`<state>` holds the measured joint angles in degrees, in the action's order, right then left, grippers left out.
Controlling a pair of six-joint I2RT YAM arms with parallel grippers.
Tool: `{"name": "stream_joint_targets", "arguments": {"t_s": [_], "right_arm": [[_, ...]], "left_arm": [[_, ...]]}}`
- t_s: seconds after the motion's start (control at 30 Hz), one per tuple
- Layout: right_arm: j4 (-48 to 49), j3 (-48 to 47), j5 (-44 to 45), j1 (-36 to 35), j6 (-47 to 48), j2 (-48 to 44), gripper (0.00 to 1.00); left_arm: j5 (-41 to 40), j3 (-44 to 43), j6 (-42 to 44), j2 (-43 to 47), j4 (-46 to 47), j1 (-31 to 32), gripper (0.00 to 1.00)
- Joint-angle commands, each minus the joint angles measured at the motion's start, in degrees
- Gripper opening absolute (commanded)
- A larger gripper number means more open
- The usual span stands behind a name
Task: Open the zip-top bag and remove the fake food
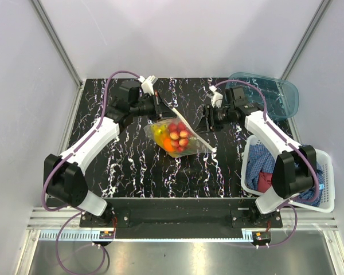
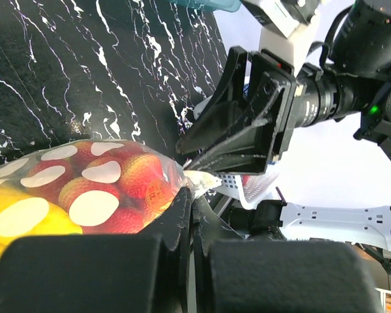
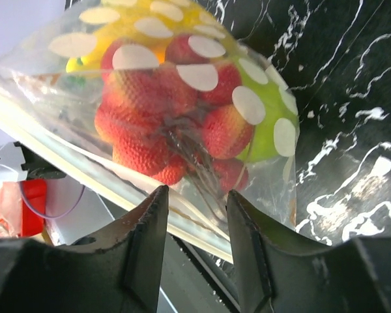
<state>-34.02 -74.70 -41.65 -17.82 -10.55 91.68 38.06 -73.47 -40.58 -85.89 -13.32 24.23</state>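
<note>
Black white-veined table (image 1: 132,166) carries 2 things: teal tray (image 1: 281,94) beyond the right gripper (image 1: 202,125) jaws, white basket (image 1: 330,183) nearer, to their right.

A black tabletop with white marble veining (image 1: 132,166) lies beneath the left gripper (image 1: 159,106) and the right gripper (image 1: 203,122). Beyond the right gripper and off to its right, at the far corner of the tabletop, sits a rigid teal translucent plastic tray (image 1: 278,94), well apart from that gripper. Nearer than the right gripper, and further to its right, a white slatted plastic basket (image 1: 328,192) stands at the tabletop's right edge. In it lie a blue checked cloth (image 1: 257,163) and, touching it, a crumpled red cloth (image 1: 266,181). Pale grey walls (image 1: 23,86) rise to the left of the left gripper, to the right of the right gripper and beyond both. A silver aluminium rail (image 1: 178,235) runs along the near side, well short of either gripper.
</note>
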Motion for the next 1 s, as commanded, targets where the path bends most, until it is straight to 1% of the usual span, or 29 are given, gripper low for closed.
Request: {"name": "stream_joint_targets", "arguments": {"t_s": [0.0, 0.2, 0.3, 0.5, 0.67, 0.7, 0.87, 0.9, 0.93, 0.97], "right_arm": [[2.20, 1.74, -3.17, 0.07, -0.79, -5.54, 0.50], [3.78, 4.64, -6.07, 0.07, -1.05, -6.77, 0.53], [6.24, 6.14, -6.69, -0.02, -2.19, -6.69, 0.53], [6.95, 4.13, -6.25, 0.07, -1.85, -3.35, 0.51], [7.30, 3.50, -6.08, -0.02, -2.20, -2.47, 0.44], [7.21, 3.50, -5.90, -0.02, -2.11, -2.12, 0.41], [7.48, 2.89, -5.90, -0.02, -2.64, -1.85, 0.32], [7.48, 2.54, -5.90, 0.07, -2.81, -2.03, 0.27], [7.39, 2.45, -5.38, 0.07, -3.07, -2.03, 0.17], [7.48, 2.28, -5.20, 0.07, -3.34, -2.29, 0.10]], "left_arm": [[2.54, -2.47, -0.47, 0.37, 3.65, -0.06, 0.00], [2.45, -2.11, -0.73, 0.37, 3.92, -0.15, 0.00], [2.72, -2.03, -0.99, 0.46, 3.92, -0.15, 0.00], [3.24, -1.50, -1.08, 0.63, 4.01, -0.06, 0.00], [3.68, -1.85, -1.35, 0.63, 4.01, -0.15, 0.00], [3.77, -2.02, -1.26, 0.63, 4.01, -0.06, 0.00], [4.12, -2.11, -1.00, 0.20, 3.92, -0.06, 0.00], [4.21, -2.03, -0.91, 0.19, 3.92, -0.06, 0.00], [4.12, -2.03, -0.91, 0.19, 3.92, -0.06, 0.00], [4.04, -2.03, -0.91, 0.11, 3.83, -0.06, 0.00]]}}
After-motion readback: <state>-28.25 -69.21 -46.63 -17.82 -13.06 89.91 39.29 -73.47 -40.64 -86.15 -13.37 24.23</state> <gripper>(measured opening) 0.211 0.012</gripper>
